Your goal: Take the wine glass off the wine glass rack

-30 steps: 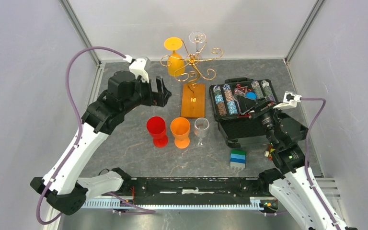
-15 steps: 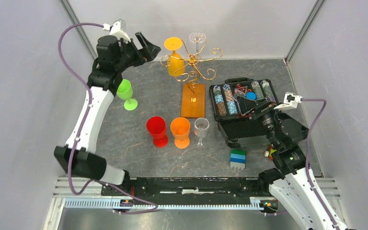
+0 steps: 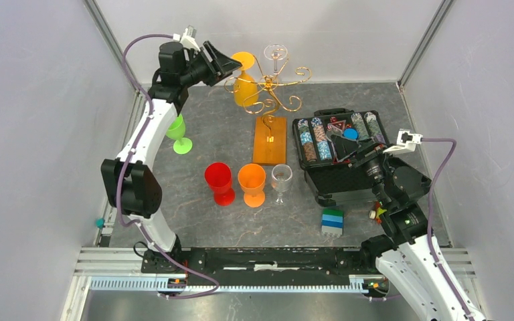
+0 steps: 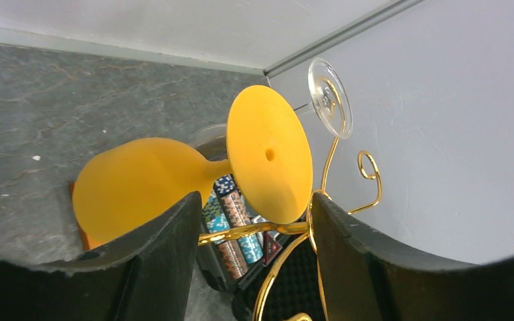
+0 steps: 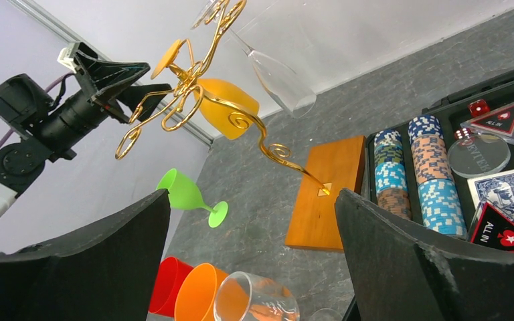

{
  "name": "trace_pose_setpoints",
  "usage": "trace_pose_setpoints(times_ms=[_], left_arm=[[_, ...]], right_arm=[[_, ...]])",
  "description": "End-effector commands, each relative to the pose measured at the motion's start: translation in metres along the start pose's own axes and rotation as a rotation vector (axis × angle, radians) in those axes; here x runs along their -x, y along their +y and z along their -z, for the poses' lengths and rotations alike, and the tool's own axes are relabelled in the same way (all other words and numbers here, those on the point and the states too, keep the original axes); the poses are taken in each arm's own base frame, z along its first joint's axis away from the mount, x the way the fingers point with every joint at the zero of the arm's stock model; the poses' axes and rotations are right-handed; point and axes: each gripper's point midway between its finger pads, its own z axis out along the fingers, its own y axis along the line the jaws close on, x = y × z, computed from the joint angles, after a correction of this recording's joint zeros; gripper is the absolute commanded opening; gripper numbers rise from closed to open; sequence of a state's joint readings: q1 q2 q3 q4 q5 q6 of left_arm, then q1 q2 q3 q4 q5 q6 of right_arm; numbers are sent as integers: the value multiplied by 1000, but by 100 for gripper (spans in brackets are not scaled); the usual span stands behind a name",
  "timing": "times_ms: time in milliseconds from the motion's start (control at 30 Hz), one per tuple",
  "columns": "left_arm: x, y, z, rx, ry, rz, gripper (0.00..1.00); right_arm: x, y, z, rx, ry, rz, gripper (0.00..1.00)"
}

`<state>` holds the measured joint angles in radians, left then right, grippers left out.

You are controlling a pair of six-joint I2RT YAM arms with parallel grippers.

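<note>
Clearly, the removal is not yet done. The yellow wine glass [image 3: 244,83] is seen hanging bowl-down from a curled arm of the wine glass rack [image 3: 268,87], its round foot resting on top of the gold wire. It hangs on the rack's left side, at the back of the table. A clear wine glass [image 3: 276,53] is hung from another arm just beside it.

The left gripper [image 4: 254,207] is raised to the level of the yellow glass's foot. Its fingers are partly open, and the foot and stem are framed between them in the left wrist view. No contact with the glass can be made out, so nothing is pinched. The right gripper [image 5: 251,194] is held spread and empty, high over the poker chip case [image 3: 338,190], well apart from the rack.

Four glasses are found standing on the table: a green glass [image 3: 177,130], a red glass [image 3: 219,180], an orange glass [image 3: 251,182] and a clear glass [image 3: 282,179].

The approach is judged to be nearly finished. What is left is judged to be closing on the stem, lifting the foot clear of the wire and drawing the glass out of the curl.
</note>
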<state>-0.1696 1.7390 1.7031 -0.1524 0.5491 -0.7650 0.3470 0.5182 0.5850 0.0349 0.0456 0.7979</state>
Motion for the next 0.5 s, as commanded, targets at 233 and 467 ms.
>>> trace_pose_setpoints(times_ms=[233, 467], left_arm=[[21, -25, -6, -118, -46, 102, 43], [33, -36, 2, -172, -101, 132, 21]], right_arm=[[4, 5, 2, 17, -11, -10, 97], [3, 4, 3, 16, -9, -11, 96]])
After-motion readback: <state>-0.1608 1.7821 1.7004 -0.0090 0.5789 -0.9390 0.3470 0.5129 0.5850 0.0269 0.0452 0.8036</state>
